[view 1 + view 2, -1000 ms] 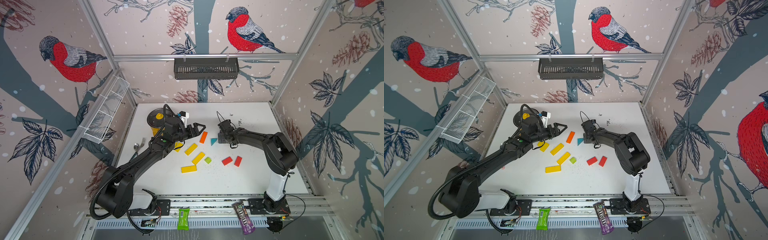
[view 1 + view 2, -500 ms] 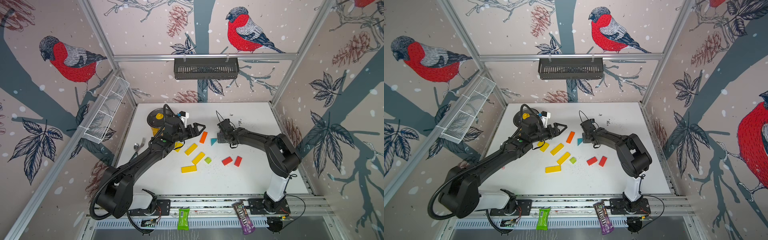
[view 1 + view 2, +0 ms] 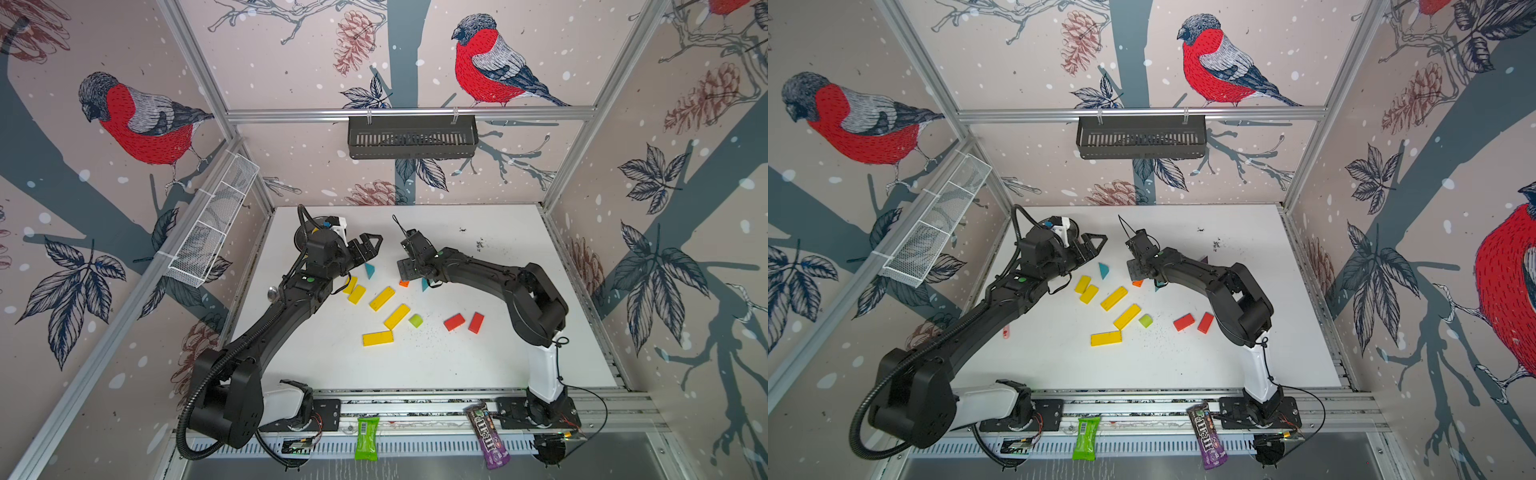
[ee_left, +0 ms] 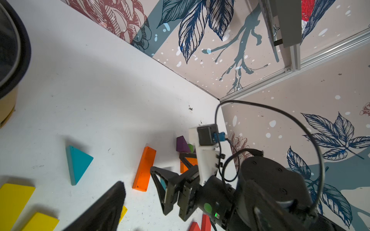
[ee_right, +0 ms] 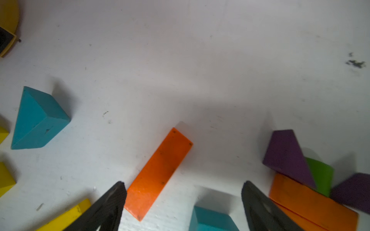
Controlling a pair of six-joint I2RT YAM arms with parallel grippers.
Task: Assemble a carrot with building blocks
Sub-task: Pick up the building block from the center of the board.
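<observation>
The building blocks lie loose on the white table: yellow bars [image 3: 382, 298], a lime cube [image 3: 415, 320], two red blocks [image 3: 454, 322] and a teal triangle [image 3: 369, 271]. My right gripper [image 5: 183, 200] is open and points down, with a second teal triangle [image 5: 212, 220] between its fingers and an orange bar [image 5: 160, 172] beside one fingertip. Purple triangles [image 5: 286, 156], a green cube [image 5: 320, 174] and orange bars [image 5: 312, 204] are heaped just past the other finger. My left gripper [image 3: 372, 248] hangs open and empty above the table beyond the first teal triangle.
The yellow pot with a dark lid [image 4: 12, 60] stands at the far left, mostly behind my left arm in both top views. A wire basket [image 3: 208, 232] hangs on the left wall and a black one [image 3: 411, 137] on the back wall. Dark crumbs [image 3: 480, 245] dot the far right.
My right gripper has moved left, over the orange bar and the teal triangle. My left gripper has drawn back to the left, uncovering the other teal triangle.
</observation>
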